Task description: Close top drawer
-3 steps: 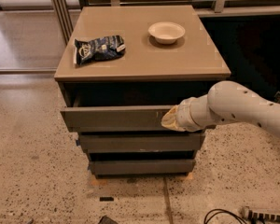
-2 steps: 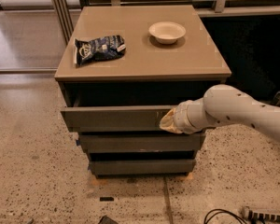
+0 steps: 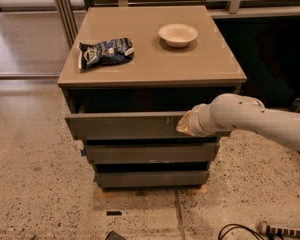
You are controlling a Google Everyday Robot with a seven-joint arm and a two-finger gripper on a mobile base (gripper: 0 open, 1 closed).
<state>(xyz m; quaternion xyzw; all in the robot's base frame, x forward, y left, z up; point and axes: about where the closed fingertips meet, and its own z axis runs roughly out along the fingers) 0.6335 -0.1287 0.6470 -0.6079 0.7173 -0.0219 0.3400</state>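
Looking down on speckled stone floor (image 3: 30, 184) around the desk (image 3: 140, 69), with dark glazing and metal rails behind the desk. Finding a crumpled dark-blue snack bag (image 3: 106, 53) lying on the desk's top toward its left front, and a shallow white bowl (image 3: 178, 34) sitting upright toward its right rear, well apart from the bag. Seeing the top drawer (image 3: 120, 125) just under the desk's top, hanging partly out, its flat grey front standing forward of the desk's body and leaving a dark gap above it. Noting the claw (image 3: 184, 126), beige-tipped, meeting the right part of that front, reaching in from the desk's right side on a white arm (image 3: 255, 115). Failing to tell whether the claw is holding anything. Spotting two slimmer grey drawer fronts (image 3: 150, 152) lower in the desk. Catching a black cable (image 3: 235, 230) lying on the floor off the desk's front right.
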